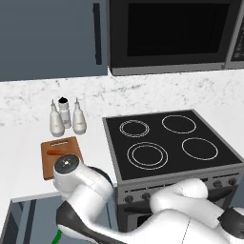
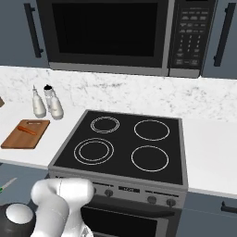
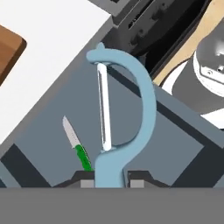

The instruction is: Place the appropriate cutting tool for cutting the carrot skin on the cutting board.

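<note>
Clenched on the handle of the light-blue peeler (image 3: 127, 109), the gripper (image 3: 109, 178) holds its smooth, forked head and slim pale blade straight ahead over a grey open drawer (image 3: 52, 131) — a green-handled knife (image 3: 78, 146) lies just beyond the fingertips, the brown wooden cutting board (image 3: 8, 50) well off on the white counter (image 3: 52, 52).

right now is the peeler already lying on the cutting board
No, the peeler is clamped in the gripper above the open drawer, apart from the cutting board.
</note>
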